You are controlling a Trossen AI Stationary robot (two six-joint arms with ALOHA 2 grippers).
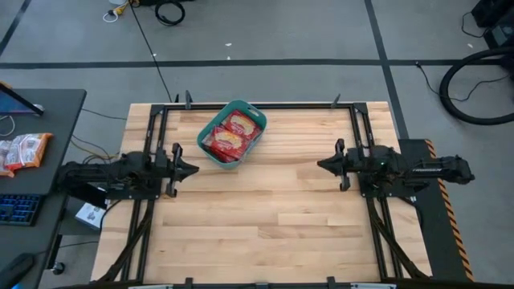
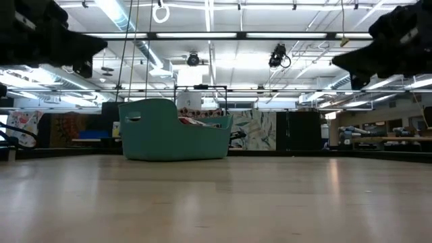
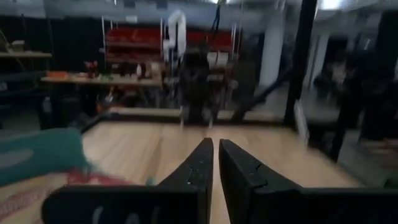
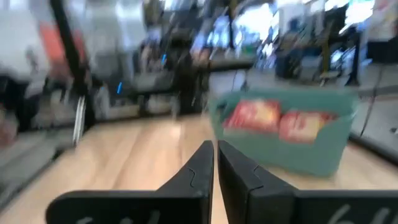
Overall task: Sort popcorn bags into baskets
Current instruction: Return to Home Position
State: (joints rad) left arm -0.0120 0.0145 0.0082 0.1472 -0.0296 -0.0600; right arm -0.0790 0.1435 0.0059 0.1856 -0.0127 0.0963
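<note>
The teal basket stands on the table's far part, left of centre, with red popcorn bags lying in it. It also shows in the low view and in the right wrist view, where the bags rise above its rim. My left gripper is shut and empty at the table's left side, above the table, pointing right. My right gripper is shut and empty at the right side, pointing left. Their shut fingers show in the left wrist view and in the right wrist view.
Bare wood spreads between the arms and toward the near edge. A side desk at the left holds white-and-orange packets and a keyboard. Cables lie on the floor beyond the table.
</note>
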